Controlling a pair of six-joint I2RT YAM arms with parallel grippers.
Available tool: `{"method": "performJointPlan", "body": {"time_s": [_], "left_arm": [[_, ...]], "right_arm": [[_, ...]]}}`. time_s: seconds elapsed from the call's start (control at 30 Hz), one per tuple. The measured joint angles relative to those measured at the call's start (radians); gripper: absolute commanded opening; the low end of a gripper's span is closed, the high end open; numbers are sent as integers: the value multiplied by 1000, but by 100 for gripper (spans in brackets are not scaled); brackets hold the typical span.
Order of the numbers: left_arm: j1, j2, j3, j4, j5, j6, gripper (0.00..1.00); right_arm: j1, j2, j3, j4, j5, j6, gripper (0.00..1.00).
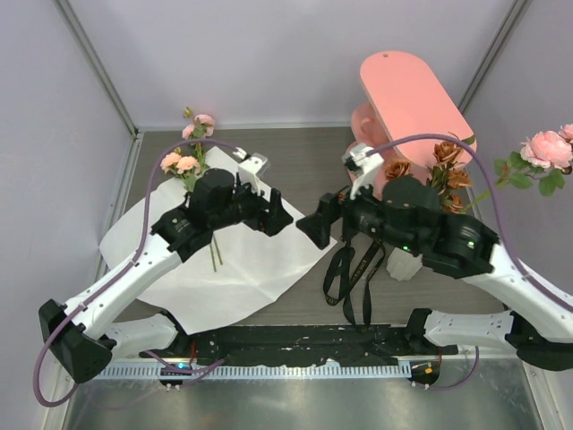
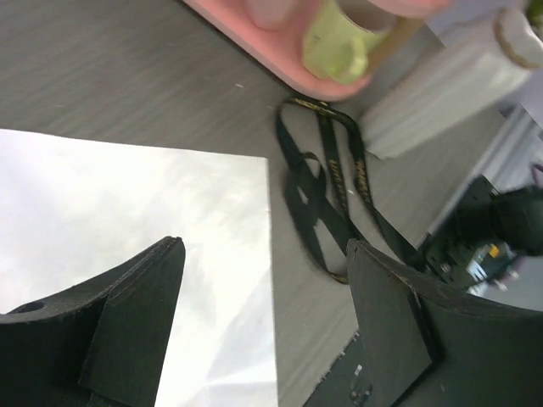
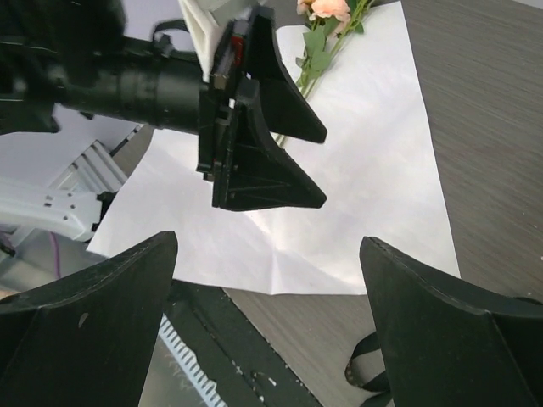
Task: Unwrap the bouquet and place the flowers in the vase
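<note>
Two arms up, and both sets of jaws are spread wide with nothing in them.

Top view: the left jaws and right jaws point at each other, close but not touching, over the right corner of the paper (image 1: 242, 278). The paper lies opened out flat on the counter (image 1: 304, 157). A few flowers (image 1: 183, 164), pink and peach, lie on the far left part of the paper, with their stems running under my left arm. The ribbon (image 1: 354, 273) is loose on the counter just right of the paper. The vase (image 1: 405, 265) peeks out from under my right arm, in front of the pink shelf (image 1: 407, 90). Rust roses (image 1: 448, 175) and a pink rose (image 1: 546, 148) stick up past that arm. I can't tell whether their stems are in the vase.

Left wrist: my two fingers (image 2: 127, 339) stand far apart over the paper's edge. The ribbon's loops are on bare counter just beyond, and the shelf is a blur at the top.

Right wrist: same wide gap. The left jaws hang straight ahead above the paper, and the flowers lie at its far edge. A bit of ribbon shows at the bottom.
</note>
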Motion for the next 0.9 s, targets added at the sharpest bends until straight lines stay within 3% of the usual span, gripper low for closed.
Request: {"method": "performJointPlan", "body": {"time_s": [0.17, 0.37, 0.43, 0.5, 0.57, 0.7, 0.9], "left_arm": [[109, -18, 0, -1, -122, -21, 82], [367, 115, 35, -46, -192, -94, 77], [465, 183, 55, -77, -195, -127, 70], [577, 264, 77, -107, -191, -162, 48], [674, 338, 92, -123, -170, -197, 36], [794, 470, 101, -141, -113, -231, 33], [791, 593, 114, -171, -62, -242, 25]], "right_arm": [[0, 154, -55, 140, 16, -16, 95], [0, 322, -111, 230, 25, 3, 95], [1, 348, -137, 244, 31, 13, 95], [5, 361, -157, 255, 36, 20, 95], [12, 364, -177, 271, 41, 24, 95], [20, 363, -215, 312, 37, 24, 95], [22, 351, -271, 372, -5, 24, 95]]}}
